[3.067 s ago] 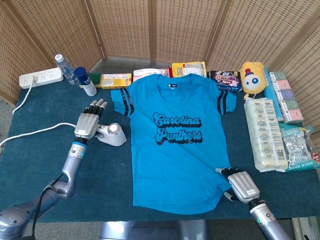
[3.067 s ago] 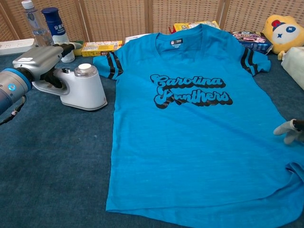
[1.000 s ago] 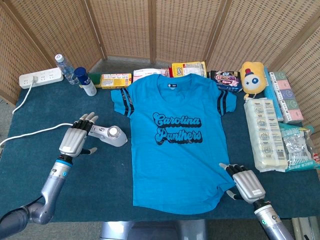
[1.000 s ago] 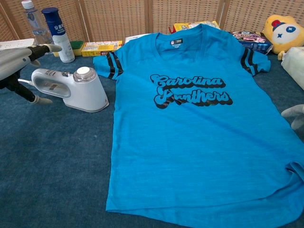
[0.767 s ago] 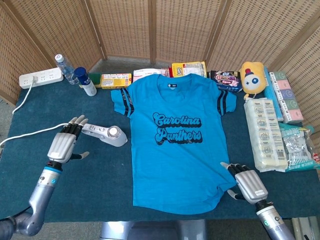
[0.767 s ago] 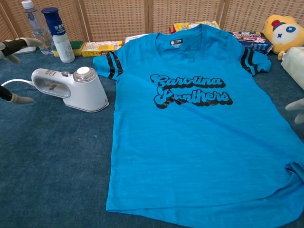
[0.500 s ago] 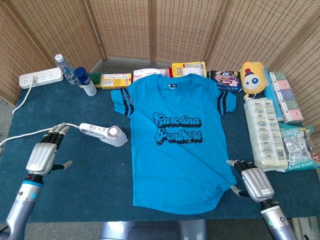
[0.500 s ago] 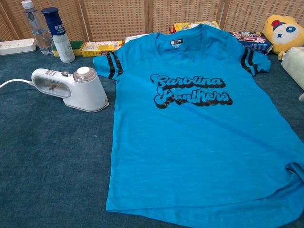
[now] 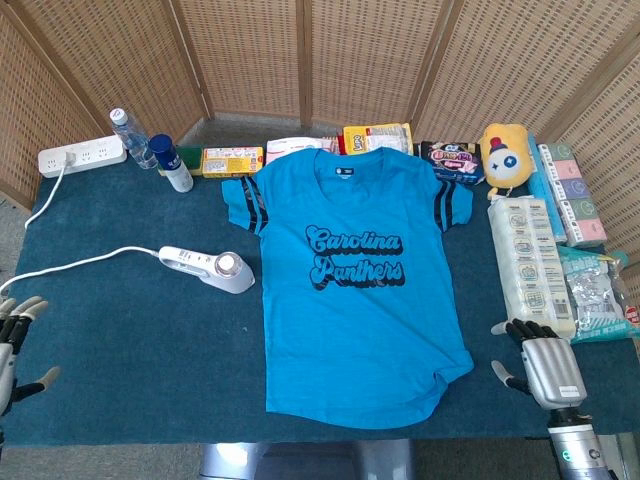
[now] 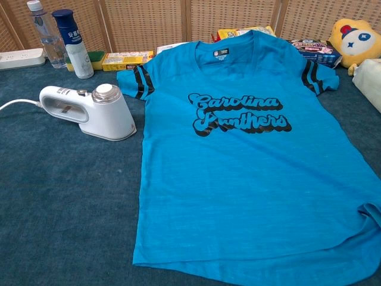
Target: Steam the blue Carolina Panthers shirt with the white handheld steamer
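Both hands empty, fingers spread, at the near table edge.

From the left hand, the steamer lies ahead and inward, long axis crosswise, just beside the shirt; the right hand, beyond the hem, is farther.

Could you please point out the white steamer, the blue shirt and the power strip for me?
white steamer (image 10: 101, 112), chest view, on its white body below the round cap.
blue shirt (image 9: 355, 330), head view, on plain fabric below the lettering.
power strip (image 9: 82, 156), head view, on its socket face.
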